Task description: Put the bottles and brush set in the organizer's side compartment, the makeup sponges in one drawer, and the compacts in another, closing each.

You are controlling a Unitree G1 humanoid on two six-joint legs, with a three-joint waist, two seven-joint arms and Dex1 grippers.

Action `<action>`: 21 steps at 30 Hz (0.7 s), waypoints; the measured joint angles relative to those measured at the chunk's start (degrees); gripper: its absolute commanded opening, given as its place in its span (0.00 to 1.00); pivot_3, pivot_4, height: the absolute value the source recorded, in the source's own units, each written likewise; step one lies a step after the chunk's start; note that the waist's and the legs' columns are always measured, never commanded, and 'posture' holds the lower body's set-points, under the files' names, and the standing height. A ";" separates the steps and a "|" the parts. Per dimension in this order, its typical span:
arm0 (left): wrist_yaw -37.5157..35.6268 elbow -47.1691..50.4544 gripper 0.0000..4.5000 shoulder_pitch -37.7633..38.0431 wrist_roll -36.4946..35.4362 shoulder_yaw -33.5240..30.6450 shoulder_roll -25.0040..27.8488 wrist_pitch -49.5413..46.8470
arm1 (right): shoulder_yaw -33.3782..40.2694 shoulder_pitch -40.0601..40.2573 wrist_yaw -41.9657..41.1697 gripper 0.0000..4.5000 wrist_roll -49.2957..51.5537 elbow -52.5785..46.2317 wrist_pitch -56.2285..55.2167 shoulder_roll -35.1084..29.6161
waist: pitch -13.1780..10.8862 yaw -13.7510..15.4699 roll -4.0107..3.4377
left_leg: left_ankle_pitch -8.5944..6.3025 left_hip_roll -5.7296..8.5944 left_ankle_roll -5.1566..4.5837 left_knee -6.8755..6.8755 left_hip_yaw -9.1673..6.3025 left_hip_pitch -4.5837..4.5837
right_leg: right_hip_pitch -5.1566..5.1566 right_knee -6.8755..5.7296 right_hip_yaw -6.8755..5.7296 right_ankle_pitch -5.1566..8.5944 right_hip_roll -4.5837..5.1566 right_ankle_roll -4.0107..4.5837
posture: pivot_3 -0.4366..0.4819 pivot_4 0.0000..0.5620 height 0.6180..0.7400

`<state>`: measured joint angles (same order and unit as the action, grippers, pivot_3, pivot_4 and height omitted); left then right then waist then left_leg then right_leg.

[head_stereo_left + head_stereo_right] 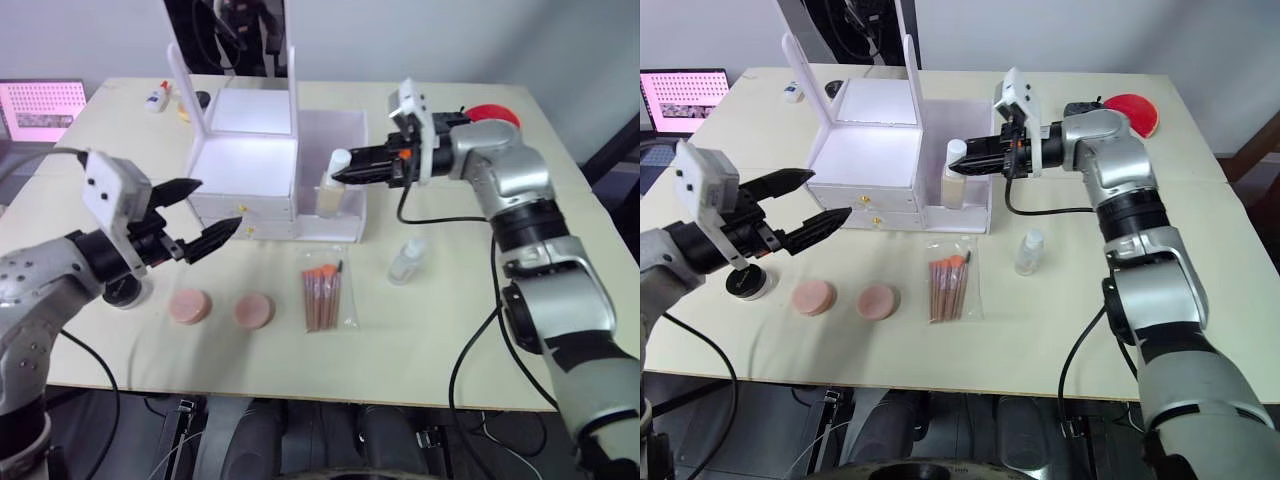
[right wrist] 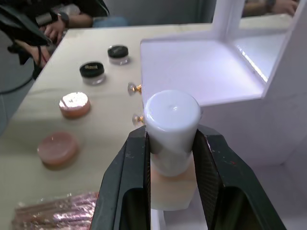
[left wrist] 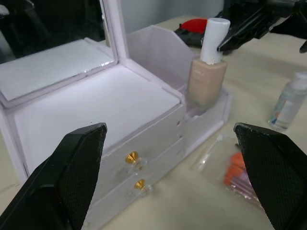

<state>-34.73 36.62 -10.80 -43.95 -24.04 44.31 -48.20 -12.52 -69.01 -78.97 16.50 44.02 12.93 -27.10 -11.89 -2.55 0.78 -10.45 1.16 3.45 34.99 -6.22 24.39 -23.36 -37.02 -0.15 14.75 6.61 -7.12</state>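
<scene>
Right wrist view: the right gripper [image 2: 171, 158] grasps a beige foundation bottle [image 1: 333, 187] by its white cap, tilted over the organizer's side compartment [image 1: 350, 135]. Left gripper [image 1: 198, 215] hangs spread before the shut drawers [image 1: 245, 220]; brush set [image 1: 322, 296], clear bottle [image 1: 407, 260] lie nearby.

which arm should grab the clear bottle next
Right, probably. The clear bottle lies on the right gripper's side, though that gripper is shut on the foundation bottle.

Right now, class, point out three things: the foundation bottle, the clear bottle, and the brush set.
foundation bottle [image 3: 206, 81], left wrist view, on its beige body.
clear bottle [image 1: 408, 262], left eye view, on its transparent body.
brush set [image 1: 951, 286], right eye view, on the packet's middle.
</scene>
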 measured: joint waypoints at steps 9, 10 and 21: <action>5.24 4.24 1.00 3.85 -2.09 -0.18 -1.19 -0.08 | -0.35 -7.00 -3.47 0.16 -8.91 17.37 -11.63 2.38 | 0.00 -0.02 0.00 | 0.01 -0.02 0.03 -0.01 -0.03 -0.03 | -0.02 -0.08 0.01 0.00 -0.06 0.01 | 0.48 0.27 1.00; 5.45 4.29 1.00 4.14 -2.31 -0.18 -1.18 -0.08 | -0.34 -7.26 -3.66 0.16 -9.56 18.60 -12.18 2.42 | 0.00 -0.02 0.00 | 0.01 -0.02 0.03 -0.01 -0.03 -0.03 | -0.02 -0.09 0.00 0.00 -0.06 0.02 | 0.48 0.27 1.00; 8.00 3.03 1.00 0.14 -2.79 0.14 -2.05 2.46 | -0.10 -7.28 -1.88 0.39 -15.48 23.42 -15.24 3.42 | -0.01 -0.04 -0.01 | 0.02 -0.02 0.05 -0.01 -0.04 -0.03 | -0.03 -0.11 0.01 -0.01 -0.07 0.03 | 0.48 0.27 1.00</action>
<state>-26.73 39.65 -10.66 -46.74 -23.90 42.26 -45.74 -12.62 -76.29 -80.86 1.03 67.44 -2.31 -23.67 -11.90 -2.59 0.77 -10.42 1.15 3.50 34.98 -6.26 24.36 -23.39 -37.13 -0.14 14.74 6.54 -7.09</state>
